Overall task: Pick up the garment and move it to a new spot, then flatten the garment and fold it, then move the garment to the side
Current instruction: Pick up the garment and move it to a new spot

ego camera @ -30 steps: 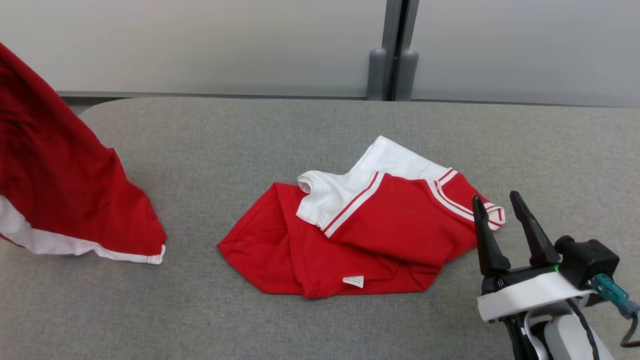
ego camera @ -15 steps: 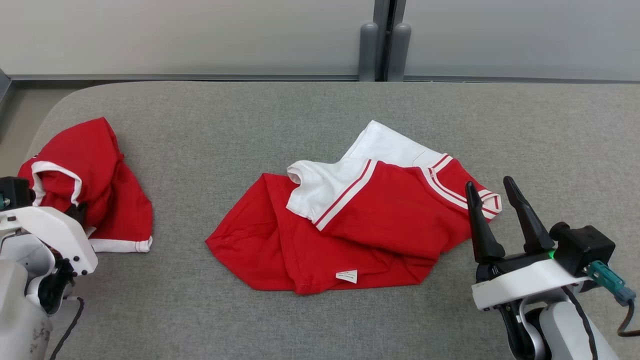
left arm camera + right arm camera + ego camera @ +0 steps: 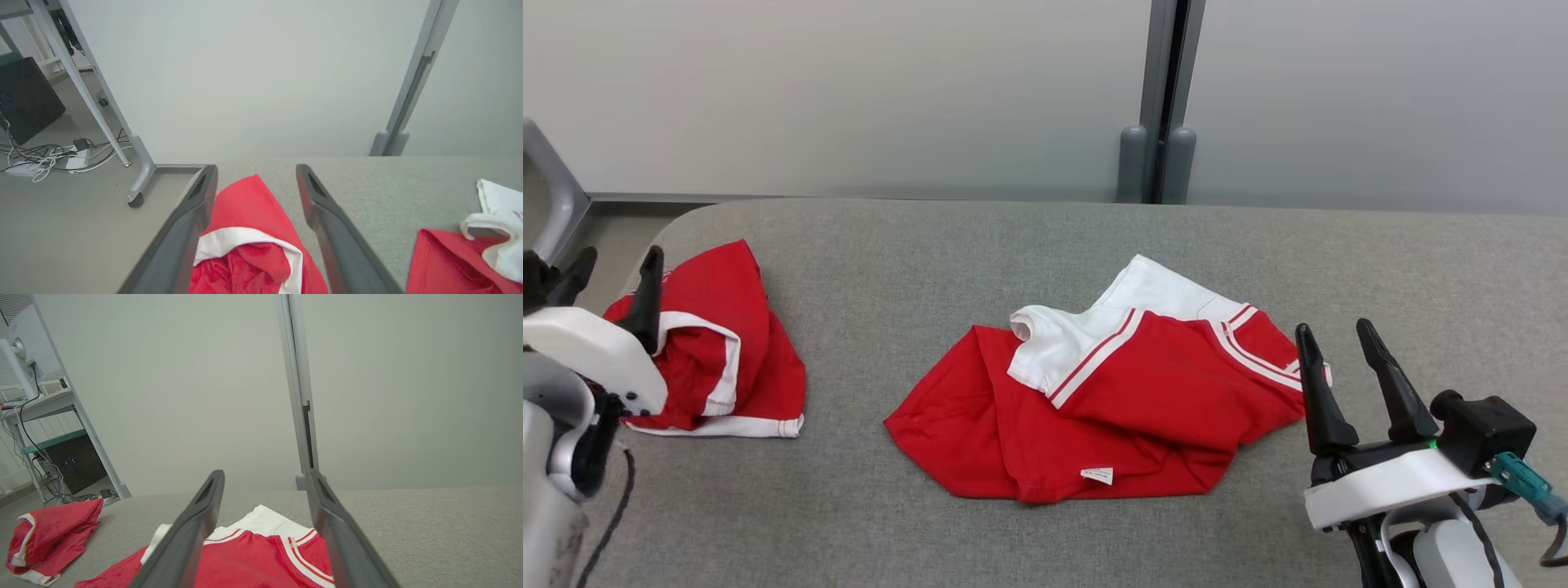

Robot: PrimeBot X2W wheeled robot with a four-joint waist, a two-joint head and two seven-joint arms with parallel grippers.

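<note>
A crumpled red garment (image 3: pixel 719 351) with white trim lies in a heap at the left end of the grey padded table (image 3: pixel 1045 237). My left gripper (image 3: pixel 621 255) stands open just at its near left side, fingers astride the heap in the left wrist view, where the left gripper (image 3: pixel 256 169) has the red garment (image 3: pixel 245 212) below it, untouched. A second red-and-white shirt (image 3: pixel 1111 392) lies rumpled at mid-table. My right gripper (image 3: pixel 1333 328) stands open by that shirt's right sleeve, holding nothing; the right gripper (image 3: pixel 265 473) looks over the shirt (image 3: pixel 253 559).
A pale wall with a grey upright post (image 3: pixel 1160 98) runs behind the table. Off the table's left end is floor with a wheeled desk leg (image 3: pixel 139 179), loose cables (image 3: pixel 49 159) and a dark box (image 3: pixel 24 98). Bare table surface lies right of the shirt.
The left gripper has opened and let go of the red garment, which hung in the air a second ago and now lies heaped at the table's left end. The head camera has shifted.
</note>
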